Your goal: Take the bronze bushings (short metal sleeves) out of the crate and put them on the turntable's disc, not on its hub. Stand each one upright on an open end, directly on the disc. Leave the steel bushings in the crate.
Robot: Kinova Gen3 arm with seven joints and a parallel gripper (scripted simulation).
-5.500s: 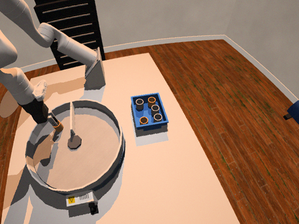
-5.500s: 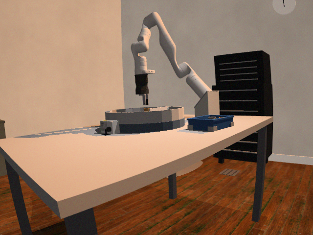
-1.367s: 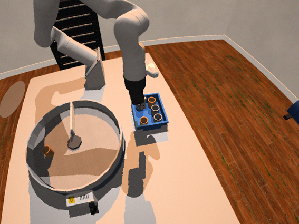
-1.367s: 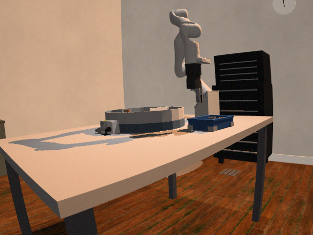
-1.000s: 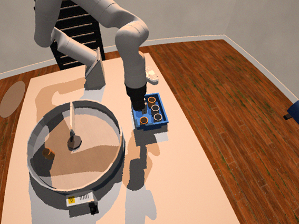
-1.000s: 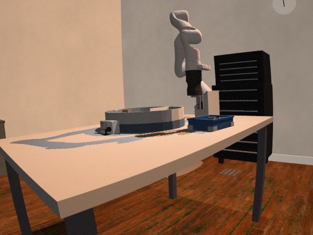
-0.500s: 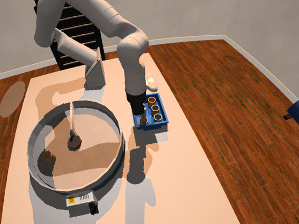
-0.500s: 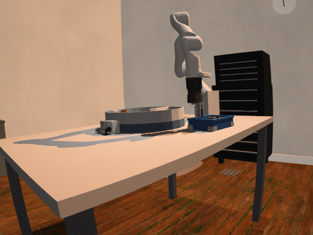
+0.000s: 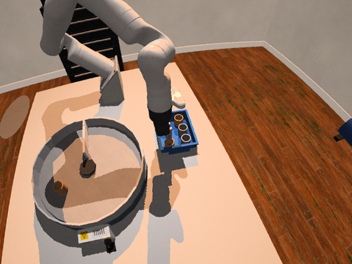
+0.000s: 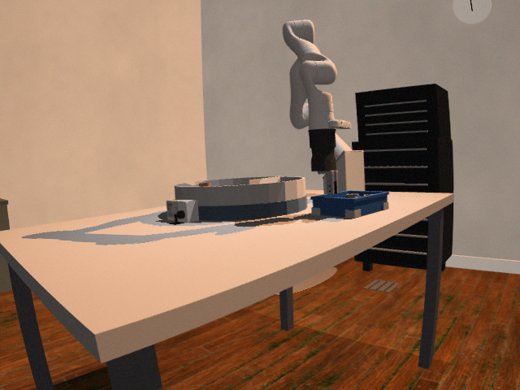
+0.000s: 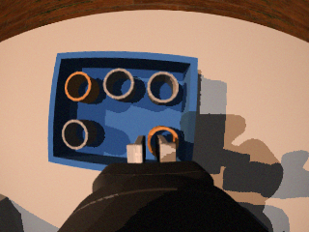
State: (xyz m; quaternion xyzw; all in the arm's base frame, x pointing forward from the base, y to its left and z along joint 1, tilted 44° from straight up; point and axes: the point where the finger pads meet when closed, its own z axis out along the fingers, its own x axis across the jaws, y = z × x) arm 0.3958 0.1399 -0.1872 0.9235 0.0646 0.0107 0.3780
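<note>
The blue crate (image 9: pixel 196 141) (image 10: pixel 335 206) (image 11: pixel 123 60) holds two bronze bushings and three steel ones, all upright. One bronze bushing (image 9: pixel 179 118) (image 11: pixel 79 85) stands in a far corner. The other bronze bushing (image 9: pixel 169 142) stands in the near row, right under my gripper (image 9: pixel 169 132) (image 10: pixel 330 184) (image 11: pixel 151 153). The gripper hangs just above the crate, partly open and empty. Steel bushings (image 9: pixel 182 127) (image 11: pixel 119 83) stand beside them. A third bronze bushing (image 9: pixel 59 187) (image 10: pixel 205 184) sits on the turntable's disc (image 9: pixel 112 156) near the wall, away from the hub (image 9: pixel 87 168).
A grey wall (image 9: pixel 136 145) (image 10: pixel 243 191) rings the turntable, and a thin upright blade (image 9: pixel 84 137) rises from the hub. A control box (image 9: pixel 95 235) (image 10: pixel 180 210) sits at its front. A grey wedge block (image 9: pixel 112 85) and a black cabinet (image 10: pixel 403 167) stand behind.
</note>
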